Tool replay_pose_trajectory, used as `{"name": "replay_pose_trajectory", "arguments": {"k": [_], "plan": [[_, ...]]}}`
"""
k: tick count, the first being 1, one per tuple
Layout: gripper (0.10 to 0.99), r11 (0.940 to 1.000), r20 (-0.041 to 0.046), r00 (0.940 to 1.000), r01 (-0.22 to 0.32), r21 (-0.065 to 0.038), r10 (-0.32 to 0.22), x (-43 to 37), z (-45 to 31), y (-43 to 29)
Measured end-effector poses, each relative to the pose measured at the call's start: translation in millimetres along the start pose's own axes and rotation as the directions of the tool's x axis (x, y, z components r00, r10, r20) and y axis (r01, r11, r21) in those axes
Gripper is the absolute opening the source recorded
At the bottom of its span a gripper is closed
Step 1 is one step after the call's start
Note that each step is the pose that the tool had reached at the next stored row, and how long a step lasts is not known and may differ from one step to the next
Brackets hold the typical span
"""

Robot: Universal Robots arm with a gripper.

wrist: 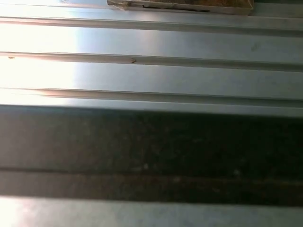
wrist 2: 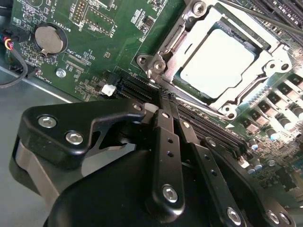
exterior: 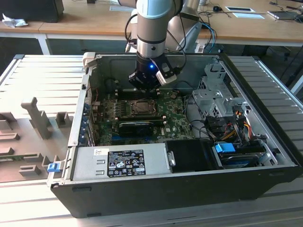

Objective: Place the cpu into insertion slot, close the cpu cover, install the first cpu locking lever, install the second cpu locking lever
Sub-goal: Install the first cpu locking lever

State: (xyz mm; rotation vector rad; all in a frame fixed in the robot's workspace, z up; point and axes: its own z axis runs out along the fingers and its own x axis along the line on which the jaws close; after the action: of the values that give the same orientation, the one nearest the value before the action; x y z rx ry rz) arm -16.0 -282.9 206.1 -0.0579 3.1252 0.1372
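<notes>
Black two-fingered pincer point(wrist 2: 165, 101) is seen drawn narrow, fingers nearly together, nothing gripped, tips set at the near edge of the socket frame — judged positioned for lever work. Just beyond it, the flat square silver-grey cpu point(wrist 2: 218, 62) is seated in the black-rimmed square insertion slot point(exterior: 142, 108), mid-board in the open black computer case point(exterior: 156, 189). The thin silver metal cpu cover point(wrist 2: 271, 60) is down around the cpu.
</notes>
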Motion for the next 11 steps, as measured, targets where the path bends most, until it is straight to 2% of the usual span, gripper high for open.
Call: {"name": "replay_pose_trajectory", "arguments": {"k": [5,7,11], "plan": [[0.106,1.0000,-0.0007,1.0000,0.000,0.009,0.000,-0.3,2.0,-0.2],[0.106,0.9999,-0.0005,1.0000,0.000,0.016,0.000,-0.6,3.3,-0.1],[0.106,0.9999,-0.0010,1.0000,0.000,0.017,0.000,-0.6,4.9,-0.5]]}}
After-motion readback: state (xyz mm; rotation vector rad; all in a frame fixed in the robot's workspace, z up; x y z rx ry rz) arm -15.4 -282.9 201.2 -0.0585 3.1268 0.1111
